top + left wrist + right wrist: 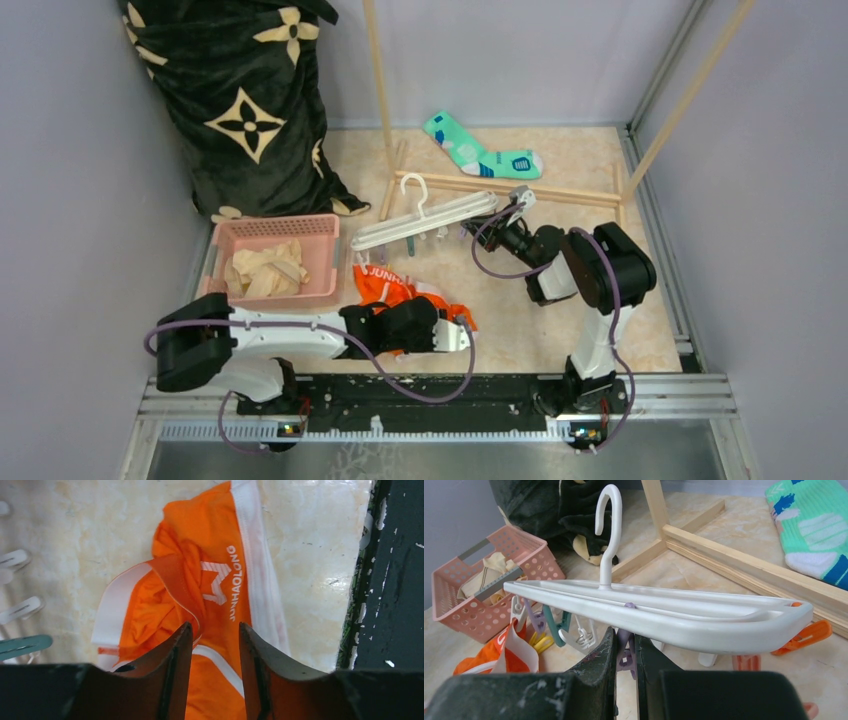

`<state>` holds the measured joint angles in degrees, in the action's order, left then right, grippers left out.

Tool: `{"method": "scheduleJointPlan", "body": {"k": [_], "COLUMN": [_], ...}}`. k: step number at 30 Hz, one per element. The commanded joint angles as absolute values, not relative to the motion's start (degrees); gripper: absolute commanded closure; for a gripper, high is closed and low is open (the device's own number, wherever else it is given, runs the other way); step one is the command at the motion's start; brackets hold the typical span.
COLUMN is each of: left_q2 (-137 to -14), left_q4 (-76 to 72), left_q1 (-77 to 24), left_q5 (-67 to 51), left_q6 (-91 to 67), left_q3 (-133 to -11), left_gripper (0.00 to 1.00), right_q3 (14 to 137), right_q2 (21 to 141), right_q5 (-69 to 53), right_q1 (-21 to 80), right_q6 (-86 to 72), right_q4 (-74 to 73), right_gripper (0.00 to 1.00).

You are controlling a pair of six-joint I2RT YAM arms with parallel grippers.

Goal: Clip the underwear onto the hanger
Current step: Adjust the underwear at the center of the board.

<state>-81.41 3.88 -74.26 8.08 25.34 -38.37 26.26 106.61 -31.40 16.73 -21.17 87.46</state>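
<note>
Step in hand (judged): you are going for a pick-up of the underwear [200, 580] w/ the left arm, so that an edge can be fed to a peg.
Left end effector [215, 627]: fingers are standing apart, pointing down over the garment. Nothing is gripped, and orange cloth is showing thru the gap.
Right end effector [625, 634]: fingers are pressing together on the lilac peg [625, 657], which is hanging under the hanger [664, 612] toward its right end. Hanger is sitting tilted, hook up. Peg mouth apart or not: cannot tell.
Underwear posn: it is lying crumpled on the counter [560, 200] by the near edge, just right of the pink basket [270, 228]. Its far corner is lying close under the hanger's left-end pegs; contact there: cannot tell.
Grip target: you are best aiming at the waistband [232, 582], the lettered strip, not the loose leg cloth.
Grip method: be taking one flat run of band near a corner, leaving a free margin beyond the fingertips for the peg to bite.
Lift: be raising slowly and watching that folded layers are not coming up bunched.
Right arm: be keeping the hanger steady and level w/ the incoming edge.
Risk: cloth is piled double at centre, so a central grab is likely giving a wad too thick for the peg.
</note>
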Motion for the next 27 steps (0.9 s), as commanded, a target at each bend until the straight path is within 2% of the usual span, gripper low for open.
{"method": "scheduleJointPlan", "body": {"k": [1, 7, 13, 15, 16, 21, 27], "left_q2": [-75.57, -69.71, -70.69, -73.36, -74.69, -83.22, -94.60], "left_q4": [1.56, -0.03, 3.46, 4.47, 5.26, 10.72, 25.20], "left_q1": [-74.06, -69.21, -58.38, -55.21, -53.90, -49.85, -49.79], "left_q5": [12.06, 7.18, -6.24, -10.55, -13.26, -28.13, -36.16], "left_q6": [25.08, 24.61, 27.38, 28.80, 30.30, 35.07, 41.70], "left_q3": [-37.82, -39.35, -43.43, -45.64, -46.80, -55.51, -67.17], "left_gripper": [0.52, 0.48, 0.29, 0.08, 0.06, 0.05, 0.02], "right_q3": [27.44, 27.43, 27.34, 27.41, 27.42, 27.61, 27.62], "right_q2": [106.59, 106.41, 106.35, 106.54, 106.64, 106.81, 106.44], "right_q5": [-32.17, -32.39, -32.61, -32.65, -32.66, -32.87, -32.79], "right_q1": [16.50, 16.48, 16.41, 16.47, 16.49, 16.51, 16.50], "right_q6": [-22.21, -22.37, -22.41, -22.62, -22.77, -23.29, -23.28], "right_q4": [97.45, 97.43, 97.64, 97.98, 98.15, 98.70, 98.63], "right_gripper": [1.00, 1.00, 1.00, 1.00, 1.00, 1.00, 1.00]}}
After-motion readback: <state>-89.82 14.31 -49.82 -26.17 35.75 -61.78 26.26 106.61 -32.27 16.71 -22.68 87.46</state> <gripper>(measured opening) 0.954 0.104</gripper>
